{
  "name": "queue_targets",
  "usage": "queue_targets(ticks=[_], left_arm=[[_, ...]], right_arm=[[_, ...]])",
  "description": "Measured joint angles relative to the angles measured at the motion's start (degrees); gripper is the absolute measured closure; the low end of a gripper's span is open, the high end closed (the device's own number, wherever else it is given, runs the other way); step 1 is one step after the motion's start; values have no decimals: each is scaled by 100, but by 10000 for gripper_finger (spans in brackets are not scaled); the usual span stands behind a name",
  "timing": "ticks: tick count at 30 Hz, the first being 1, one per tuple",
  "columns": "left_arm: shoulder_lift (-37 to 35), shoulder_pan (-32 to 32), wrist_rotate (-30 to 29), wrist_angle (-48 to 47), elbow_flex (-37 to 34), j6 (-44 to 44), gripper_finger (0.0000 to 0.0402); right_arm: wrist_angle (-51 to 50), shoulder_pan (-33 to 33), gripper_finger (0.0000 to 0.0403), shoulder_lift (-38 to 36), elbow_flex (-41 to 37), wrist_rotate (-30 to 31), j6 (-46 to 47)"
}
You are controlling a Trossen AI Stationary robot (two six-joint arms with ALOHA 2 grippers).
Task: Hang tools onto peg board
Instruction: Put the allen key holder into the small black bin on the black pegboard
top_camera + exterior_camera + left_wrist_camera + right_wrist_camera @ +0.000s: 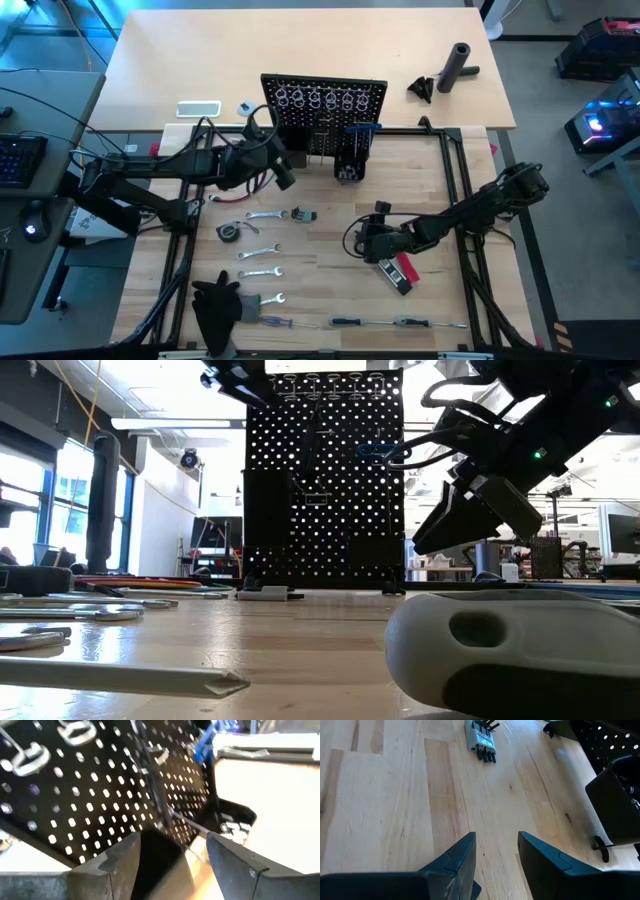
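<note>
**Left pincer spread at the peg board**

The peg board stands upright at the far middle of the table, a blue-handled tool hanging on its front. The left pincer hovers just before the board's lower face, fingers spread and empty. The right pincer hangs over bare wood near the red-handled tool, partly parted (nothing between them). Silver wrenches lie left of centre.

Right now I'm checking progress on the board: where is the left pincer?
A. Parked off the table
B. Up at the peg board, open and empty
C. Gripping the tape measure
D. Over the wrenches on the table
B: the left pincer sits at the peg board, fingers apart with nothing between.
</note>
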Motion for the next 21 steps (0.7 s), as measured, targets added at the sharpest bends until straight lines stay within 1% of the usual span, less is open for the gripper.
queue_targets(ticks=[3,6,8,11,15,18,21], left_arm=[[-62,-215,-1,-475,0,-227,181],[-72,-472,0,-930,0,-467,181],[-72,-665,0,-1153,-41,-616,181],[-72,-964,7,-1219,-256,-777,182],[-73,-1356,13,-1071,-716,-965,182],[-71,-1604,22,-753,-1188,-1151,182],[-72,-1856,73,-32,-1774,-1221,182]], right_arm=[[111,-6,261,0,0,-28,-96],[398,-12,261,0,0,-185,-304],[657,-51,261,0,0,-478,-519],[1020,-190,261,-2,0,-1044,-733],[1330,-490,261,-2,0,-1846,-854],[1525,-736,261,24,0,-2431,-846],[1983,-907,260,240,2,-2934,-939]])
